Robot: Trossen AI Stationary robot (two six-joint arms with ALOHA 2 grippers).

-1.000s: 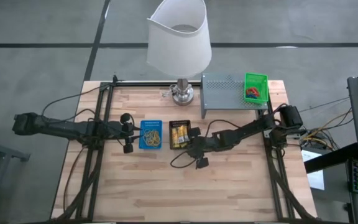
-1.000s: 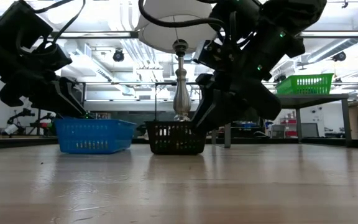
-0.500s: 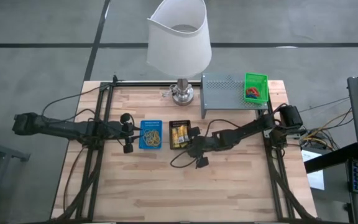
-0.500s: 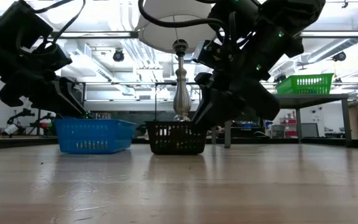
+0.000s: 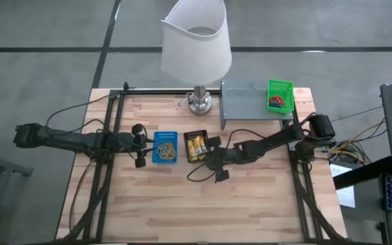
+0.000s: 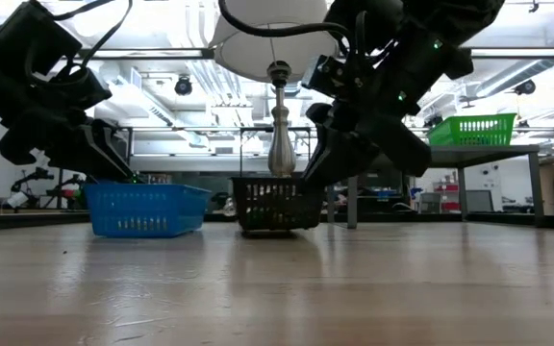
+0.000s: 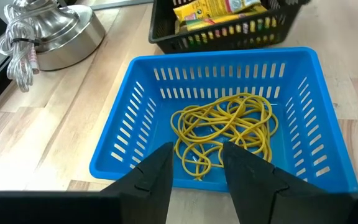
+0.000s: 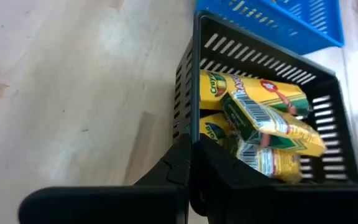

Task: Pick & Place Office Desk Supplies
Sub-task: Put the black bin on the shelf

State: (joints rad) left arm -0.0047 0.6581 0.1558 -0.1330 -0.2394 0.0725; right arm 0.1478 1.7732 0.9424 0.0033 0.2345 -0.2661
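Right gripper (image 8: 191, 163) pinching black tray (image 8: 188, 93) wall (yellow packets (image 8: 260, 127) inside), left gripper (image 7: 194, 171) parted by blue tray (image 7: 328, 162)

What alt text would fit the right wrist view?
The right gripper is shut on the wall of the black tray, which holds yellow crayon packets. A blue tray sits just past it on the wooden table.

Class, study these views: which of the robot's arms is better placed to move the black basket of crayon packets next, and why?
Probably the right. The right gripper is shut on the black basket wall, and the basket looks tilted in the low view. The left gripper hangs over the blue basket of rubber bands.
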